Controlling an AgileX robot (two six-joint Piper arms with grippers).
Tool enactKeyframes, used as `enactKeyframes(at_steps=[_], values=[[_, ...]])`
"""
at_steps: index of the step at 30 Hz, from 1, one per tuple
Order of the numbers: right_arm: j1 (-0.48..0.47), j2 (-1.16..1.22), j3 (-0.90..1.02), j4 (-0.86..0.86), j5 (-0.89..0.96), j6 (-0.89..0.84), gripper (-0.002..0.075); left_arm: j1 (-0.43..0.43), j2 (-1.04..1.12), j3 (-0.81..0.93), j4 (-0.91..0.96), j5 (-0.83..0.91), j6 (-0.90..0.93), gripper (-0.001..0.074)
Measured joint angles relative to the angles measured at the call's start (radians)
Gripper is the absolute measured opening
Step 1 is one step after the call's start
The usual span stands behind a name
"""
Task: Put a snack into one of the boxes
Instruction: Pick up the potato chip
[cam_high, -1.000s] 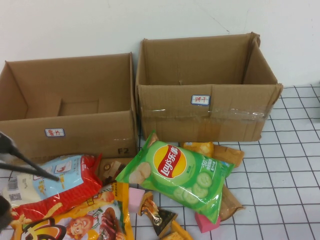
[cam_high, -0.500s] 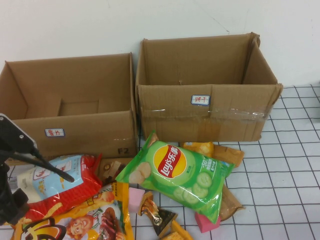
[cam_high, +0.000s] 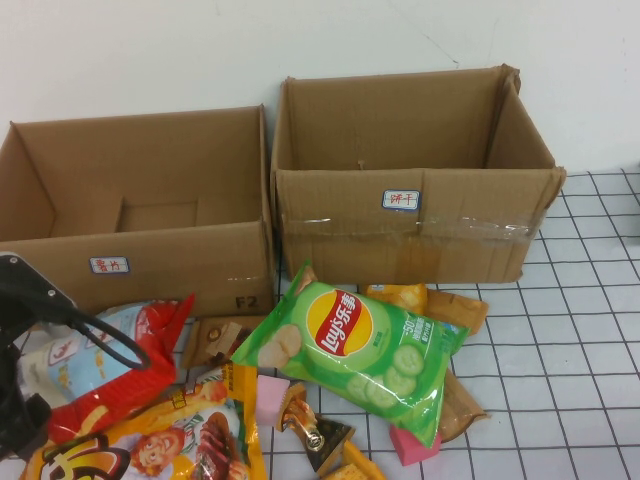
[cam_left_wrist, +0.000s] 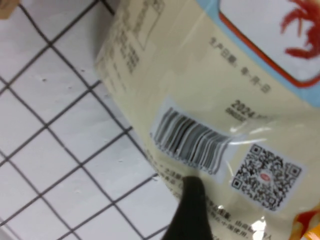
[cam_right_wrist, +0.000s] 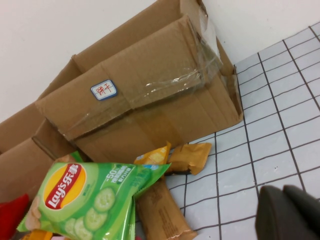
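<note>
Two brown cartons stand at the back: the shorter box (cam_high: 150, 255) on the left and the taller taped box (cam_high: 410, 225) on the right, which also shows in the right wrist view (cam_right_wrist: 145, 100). My left gripper (cam_high: 10, 415) is at the left table edge, closing on a red, blue and cream snack bag (cam_high: 150, 345), whose red corner is lifted. In the left wrist view the bag's barcode side (cam_left_wrist: 225, 100) fills the right part of the picture, with one finger (cam_left_wrist: 189, 210) against it. My right gripper (cam_right_wrist: 287, 215) is shut and empty, high over the grid to the right of the snack pile.
A green Lay's chip bag (cam_high: 350, 345) lies in the middle front, over brown and orange packets (cam_high: 440, 305). An orange cartoon bag (cam_high: 160, 440), pink blocks (cam_high: 272, 395) and small wrapped sweets lie at the front. A white wall stands behind the boxes.
My left gripper's fingers have started to close on the snack bag. The bag's red corner has risen and shifted slightly left. The right arm has not moved.
</note>
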Motion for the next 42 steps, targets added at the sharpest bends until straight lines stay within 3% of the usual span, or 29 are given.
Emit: enactKeyframes(at_steps=[4, 7, 9, 12, 20, 34, 42], values=[[0.000, 0.000, 0.000, 0.002, 0.000, -0.005, 0.0001, 0.000, 0.028, 0.000, 0.057, -0.026, -0.053, 0.0468], [0.000, 0.000, 0.000, 0.002, 0.000, -0.007, 0.0001, 0.000, 0.053, 0.000, 0.091, -0.030, -0.104, 0.0304], [0.000, 0.000, 0.000, 0.009, 0.000, -0.018, 0.0001, 0.000, 0.065, 0.000, 0.107, -0.032, -0.126, 0.0152], [0.000, 0.000, 0.000, 0.017, 0.000, -0.026, 0.0001, 0.000, 0.071, 0.000, 0.117, -0.042, -0.149, 0.0053], [0.000, 0.000, 0.000, 0.023, 0.000, -0.035, 0.0001, 0.000, 0.052, -0.031, 0.017, -0.031, -0.162, 0.0018], [0.000, 0.000, 0.000, 0.033, 0.000, -0.058, 0.0001, 0.000, -0.226, -0.048, -0.128, -0.008, -0.135, 0.0004], [0.000, 0.000, 0.000, 0.038, 0.000, -0.061, 0.0001, 0.000, -0.267, -0.048, -0.252, 0.018, -0.065, 0.0002]])
